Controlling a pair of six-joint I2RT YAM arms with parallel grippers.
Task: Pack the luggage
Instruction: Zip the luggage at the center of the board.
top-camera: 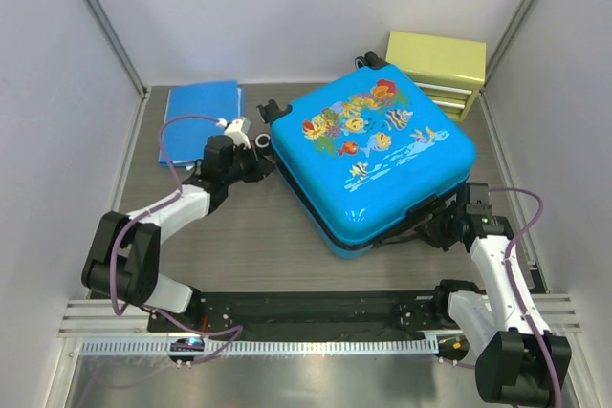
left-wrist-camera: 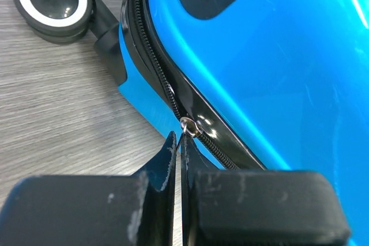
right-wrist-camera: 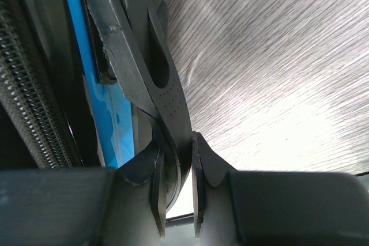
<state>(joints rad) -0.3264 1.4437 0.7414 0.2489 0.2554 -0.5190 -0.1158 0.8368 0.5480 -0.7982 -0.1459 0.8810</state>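
The luggage is a bright-blue hard-shell suitcase with fish prints, lying flat and closed in the middle of the table. My left gripper is at its left edge. In the left wrist view the left gripper is shut on the thin zipper pull, whose metal ring sits on the black zipper track. My right gripper is at the near right side of the luggage. In the right wrist view the right gripper is shut on the dark grey carry handle.
A flat blue folder lies at the back left. A yellow-green drawer box stands at the back right, behind the suitcase. A black wheel juts from the suitcase corner near the left gripper. White walls enclose the table.
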